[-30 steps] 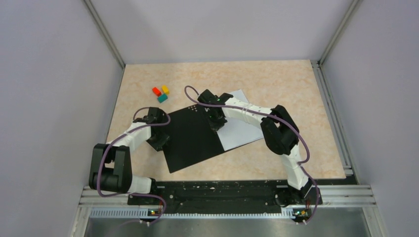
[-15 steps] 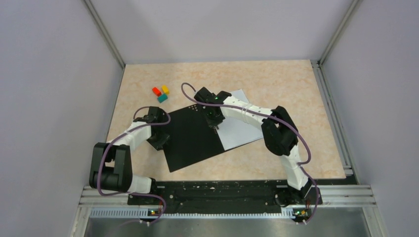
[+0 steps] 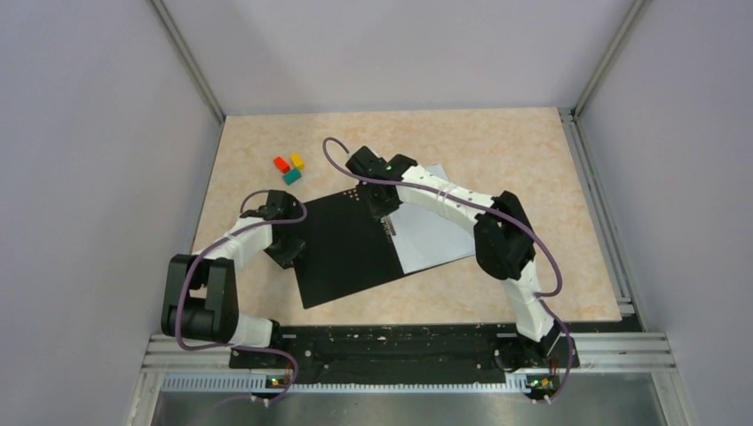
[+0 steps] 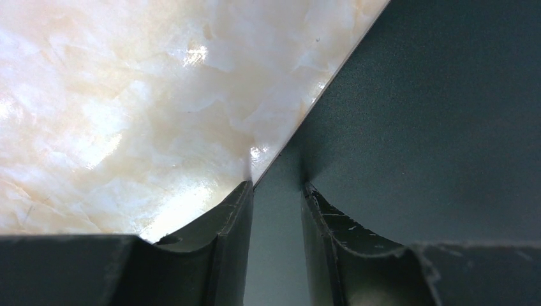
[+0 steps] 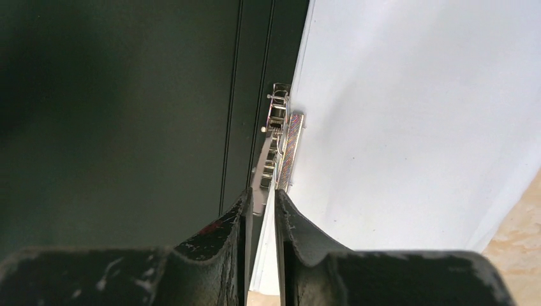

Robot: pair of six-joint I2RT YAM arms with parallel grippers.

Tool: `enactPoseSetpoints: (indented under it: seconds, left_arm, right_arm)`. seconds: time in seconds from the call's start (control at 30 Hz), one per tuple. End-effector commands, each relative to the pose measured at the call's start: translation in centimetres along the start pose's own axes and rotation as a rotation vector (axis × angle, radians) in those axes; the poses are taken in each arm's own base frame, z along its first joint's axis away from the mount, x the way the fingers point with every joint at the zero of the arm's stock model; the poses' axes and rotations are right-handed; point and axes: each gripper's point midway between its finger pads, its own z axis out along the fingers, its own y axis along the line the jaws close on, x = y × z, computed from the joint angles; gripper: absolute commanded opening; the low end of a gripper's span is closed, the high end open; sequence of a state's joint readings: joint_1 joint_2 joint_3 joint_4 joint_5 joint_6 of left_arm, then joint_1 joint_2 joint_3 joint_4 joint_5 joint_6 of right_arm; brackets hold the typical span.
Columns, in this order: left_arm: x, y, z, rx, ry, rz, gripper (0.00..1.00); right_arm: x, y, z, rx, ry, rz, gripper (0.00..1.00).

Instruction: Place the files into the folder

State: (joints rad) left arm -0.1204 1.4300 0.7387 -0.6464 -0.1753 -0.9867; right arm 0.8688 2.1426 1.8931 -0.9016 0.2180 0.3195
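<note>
**A:** Start at the left. How does the left hand (image 4: 277, 187) stand?

**B:** It is low at the left edge of the folder (image 3: 342, 253). Its fingers are apart with a clear gap. One is over the bare surface (image 3: 497, 151) and the other over the black cover, and the edge runs in between them. Nothing is pinched.

**A:** And past it?

**B:** Three small blocks sit close together on the surface: a red block (image 3: 281, 164), a yellow block (image 3: 297, 161) and a teal block (image 3: 291, 177). They lie beyond the folder's far left corner and do not touch it.

**A:** The folder itself?

**B:** It is open and flat, black inside up, lying askew in the middle of the surface.

**A:** The right hand (image 5: 262, 193)?

**B:** It is over the spine, at the metal clip (image 5: 281, 137). Its fingers are almost together, with only a thin slit between them, and the clip's near end reaches that slit. The clip is not gripped.

**A:** Where are the files (image 3: 435, 232)?

**B:** They lie flat on the folder's right half, with their left edge along the clip — white and unmarked. Their far corner points away from the arms.
</note>
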Motion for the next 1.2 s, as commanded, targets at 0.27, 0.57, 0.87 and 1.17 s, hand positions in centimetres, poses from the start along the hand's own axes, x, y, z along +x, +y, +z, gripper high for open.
enactPoseSetpoints:
  seconds: [0.27, 0.57, 0.87, 1.17]
  left_arm:
    - [0.2, -0.8, 2.3, 0.019, -0.002, -0.02, 0.38]
    - [0.2, -0.9, 2.4, 0.02, -0.002, -0.022, 0.38]
    - [0.2, -0.8, 2.4, 0.018, 0.0, -0.024, 0.38]
    - [0.2, -0.8, 2.3, 0.02, 0.003, -0.03, 0.38]
  right_arm:
    - [-1.1, 0.6, -0.8, 0.017, -0.022, -0.035, 0.2]
    - [-1.1, 1.5, -1.3, 0.068, -0.045, -0.088, 0.2]
    - [-0.7, 1.4, -1.4, 0.131, -0.042, -0.123, 0.13]
    - [0.0, 1.1, -1.4, 0.181, -0.034, -0.15, 0.05]
